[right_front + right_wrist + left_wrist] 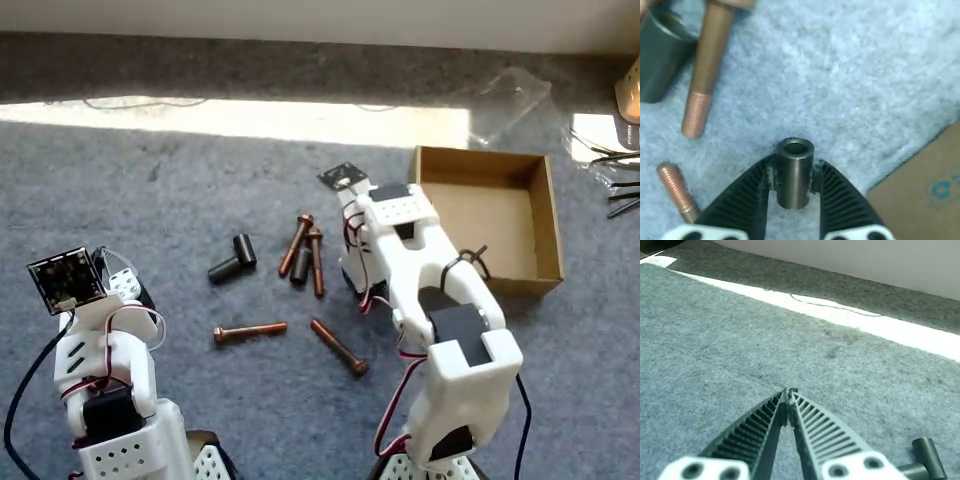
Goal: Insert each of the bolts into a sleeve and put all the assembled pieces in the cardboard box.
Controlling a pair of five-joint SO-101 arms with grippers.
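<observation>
Sleeve (795, 175) sits clamped in right jaws; left jaws closed.

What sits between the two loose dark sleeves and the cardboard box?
High view: two bolts and a third sleeve lying together, then the right arm. Its wrist view shows the right gripper shut on a fourth sleeve.

You have no text, number or sign here that you can read. The nearest thing is a blue printed mark (941, 190) on the cardboard box (910, 215) in the right wrist view. It is cut off and too blurred to yield a letter. The dark circuit board (65, 278) on the left arm's wrist bears pale specks too small to tell as print.
</observation>
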